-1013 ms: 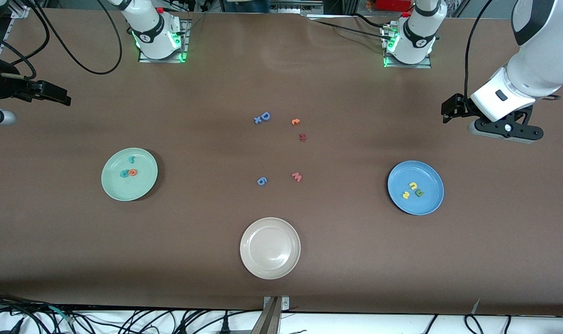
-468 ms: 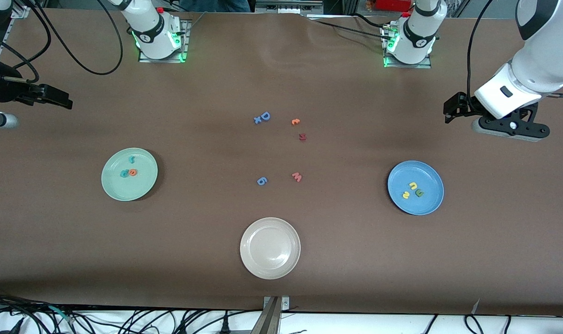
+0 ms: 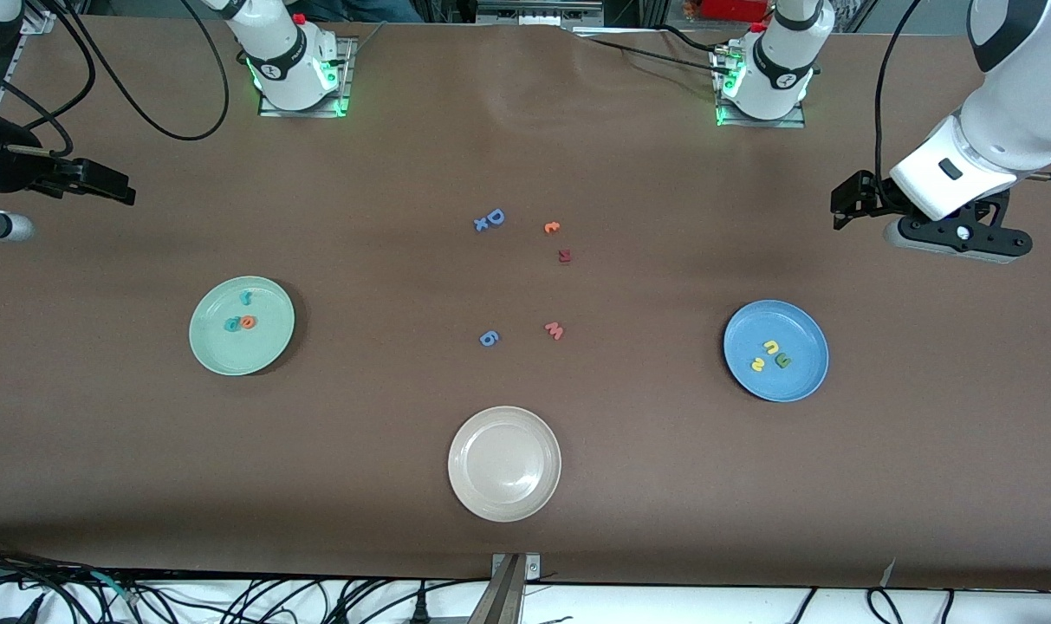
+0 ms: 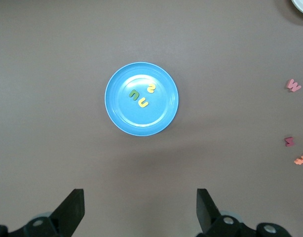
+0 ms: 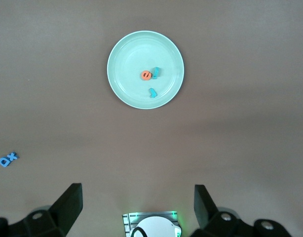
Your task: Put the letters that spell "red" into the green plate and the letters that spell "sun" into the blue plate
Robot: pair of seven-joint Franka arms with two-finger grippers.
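Both pincers stand wide and empty: the left pincer (image 4: 136,210) hangs above bare surface (image 3: 646,485) at its arm's end, the blue plate (image 4: 117,106) under its camera, and the right pincer (image 5: 136,207) likewise, with the green plate (image 5: 122,54) in its view. Little looks open to failure; a careless sweep could nudge a plate and spill it. The yellow and olive "sun" letters (image 4: 141,96) lie close together in the blue plate, the teal and orange "red" letters (image 5: 150,79) in the green. Farthest off, the blue "D" (image 3: 493,217) and pink "w" (image 3: 554,330) are leftovers.
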